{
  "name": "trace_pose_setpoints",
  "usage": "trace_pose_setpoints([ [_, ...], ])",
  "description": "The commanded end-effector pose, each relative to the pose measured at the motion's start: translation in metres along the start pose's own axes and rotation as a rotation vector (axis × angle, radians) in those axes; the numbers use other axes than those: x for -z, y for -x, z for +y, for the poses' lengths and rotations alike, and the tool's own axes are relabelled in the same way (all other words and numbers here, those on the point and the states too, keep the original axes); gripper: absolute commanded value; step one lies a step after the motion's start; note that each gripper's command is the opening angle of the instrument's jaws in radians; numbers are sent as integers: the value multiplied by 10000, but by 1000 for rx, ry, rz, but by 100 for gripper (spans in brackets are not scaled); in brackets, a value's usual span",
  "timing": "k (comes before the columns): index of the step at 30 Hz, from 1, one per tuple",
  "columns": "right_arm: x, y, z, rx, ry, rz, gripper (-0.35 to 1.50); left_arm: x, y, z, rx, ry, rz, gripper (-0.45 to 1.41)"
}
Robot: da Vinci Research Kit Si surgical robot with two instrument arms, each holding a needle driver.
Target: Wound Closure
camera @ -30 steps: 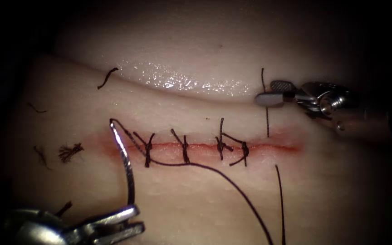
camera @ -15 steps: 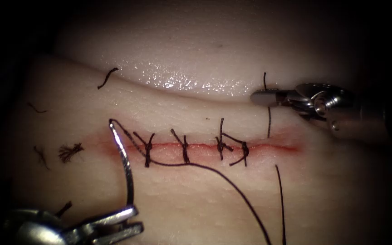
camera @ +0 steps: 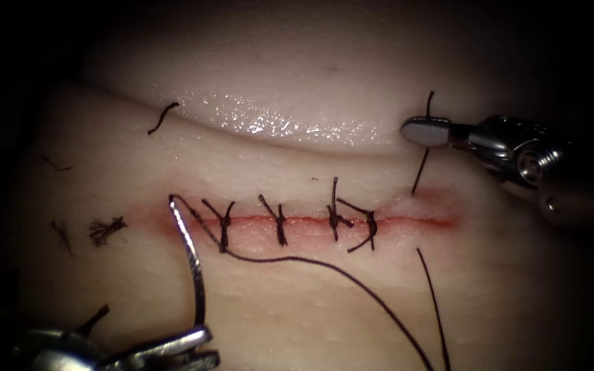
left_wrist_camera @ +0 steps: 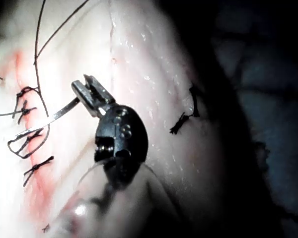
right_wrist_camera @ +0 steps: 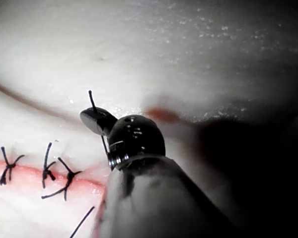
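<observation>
While the needle [camera: 190, 257] stands clear of the tissue [camera: 297, 302] by the left end of the cut [camera: 311, 221], the left tool [camera: 173, 347] grips its lower end with closed jaws; the right tool [camera: 429, 132], near the cut's right end, clamps the thread [camera: 419, 172].

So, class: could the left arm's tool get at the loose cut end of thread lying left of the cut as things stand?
Probably not: the left tool is shut on the needle, though nothing lies between it and the cut end.
</observation>
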Motion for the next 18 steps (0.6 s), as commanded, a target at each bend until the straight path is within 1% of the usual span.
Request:
trace_pose_setpoints([
  [1,-9,4,-1,1,-4,-1,-35,-4,3,8,1,4,5,-45],
  [10,-7,4,-2,17,-7,26,-35,5,7,13,-7,19,6,-45],
  [11,-7,3,-2,28,-9,35,-20,5,7,13,-7,21,4,-45],
  [12,-7,3,-2,38,-10,47,29,5,7,14,-2,24,2,-45],
  [13,-7,2,-2,42,-13,65,88,5,7,14,4,24,2,-45],
  [14,-7,0,-1,51,-15,83,114,6,7,14,9,24,2,-45],
  [15,-7,0,-1,49,-19,99,128,6,8,14,21,26,3,-45],
  [17,-4,-1,-2,52,-26,127,133,8,8,15,67,29,5,-43],
  [18,-3,-1,-3,51,-28,126,135,10,8,14,115,25,-1,5],
])
